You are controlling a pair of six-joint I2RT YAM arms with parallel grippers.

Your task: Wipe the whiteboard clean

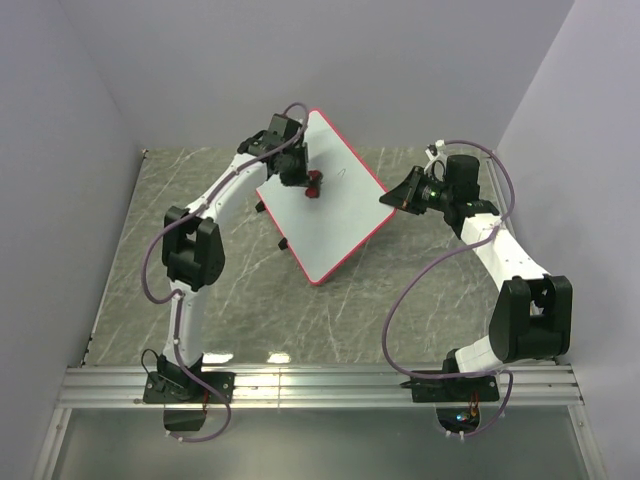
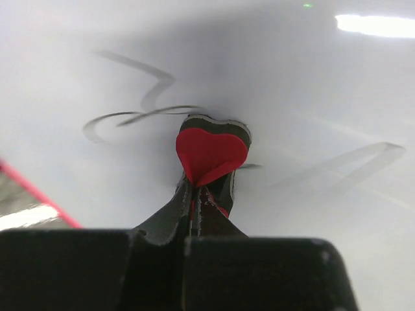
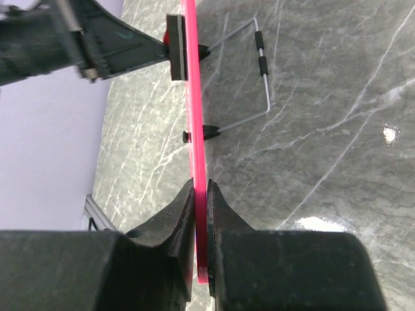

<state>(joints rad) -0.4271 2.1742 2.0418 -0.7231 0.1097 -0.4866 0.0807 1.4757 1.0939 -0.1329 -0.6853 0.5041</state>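
Observation:
The whiteboard point(image 1: 335, 215), white with a thin red rim, is held tilted above the table. My right gripper point(image 1: 392, 199) is shut on its right edge; in the right wrist view the red rim point(image 3: 196, 129) runs between the fingers point(image 3: 227, 214). My left gripper point(image 1: 305, 183) is shut on a small red-and-black eraser point(image 1: 313, 185) pressed against the board's upper part. In the left wrist view the eraser point(image 2: 212, 152) sits on the white surface beside grey scribbles point(image 2: 133, 116), with a fainter streak point(image 2: 350, 165) to the right.
The board's wire stand point(image 3: 259, 84) and black feet point(image 3: 194, 135) stick out behind it over the grey marble table point(image 1: 230, 320). Purple walls close in the back and sides. A metal rail point(image 1: 320, 385) runs along the near edge.

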